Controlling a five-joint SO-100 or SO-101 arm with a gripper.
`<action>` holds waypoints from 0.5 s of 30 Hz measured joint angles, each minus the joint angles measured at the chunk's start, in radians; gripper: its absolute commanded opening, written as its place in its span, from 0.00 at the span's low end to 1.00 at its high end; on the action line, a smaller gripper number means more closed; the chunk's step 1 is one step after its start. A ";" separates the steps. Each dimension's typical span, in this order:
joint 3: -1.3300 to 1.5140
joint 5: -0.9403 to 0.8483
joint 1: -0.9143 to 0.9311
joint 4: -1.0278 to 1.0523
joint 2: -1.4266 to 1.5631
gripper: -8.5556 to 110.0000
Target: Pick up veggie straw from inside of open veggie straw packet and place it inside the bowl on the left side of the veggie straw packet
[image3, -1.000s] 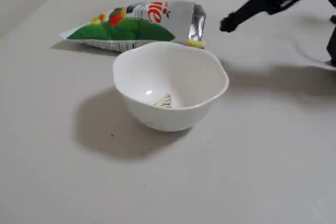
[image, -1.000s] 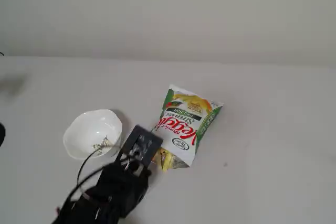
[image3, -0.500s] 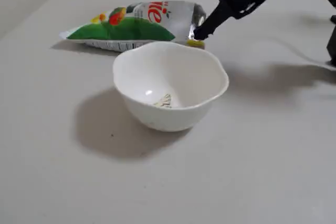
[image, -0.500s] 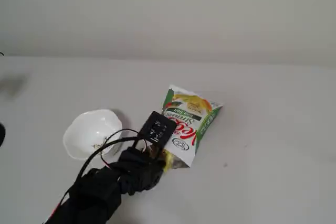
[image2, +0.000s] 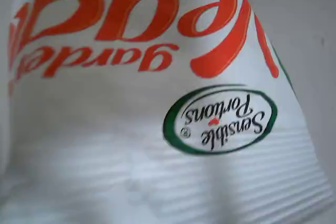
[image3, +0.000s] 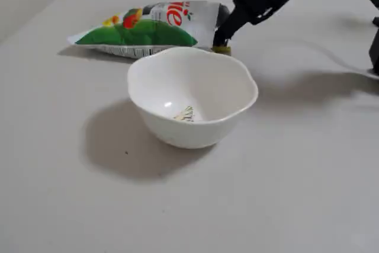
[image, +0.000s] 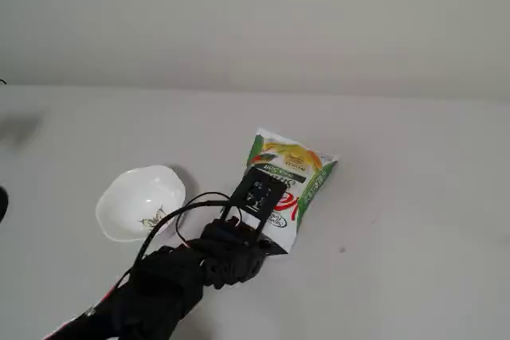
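Reaching further than half a second ago, the gripper (image3: 221, 44) now has its tip down at the open mouth of the veggie straw packet (image: 288, 183), where before it sat just short of it. Can't tell if the fingers are spread or clenched. Packet lies flat, long axis running from mouth near the arm to far sealed end. A yellow veggie straw (image3: 222, 49) end shows at the mouth. The bowl (image3: 237, 106) holds nothing but its sprig mark (image3: 186, 114), just beside the packet.
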 measured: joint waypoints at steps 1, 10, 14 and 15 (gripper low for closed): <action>-0.009 0.000 0.000 -0.006 -0.015 0.20; -0.037 0.000 0.000 -0.044 -0.106 0.17; -0.046 0.000 0.000 -0.052 -0.126 0.12; -0.049 0.000 0.000 -0.052 -0.129 0.11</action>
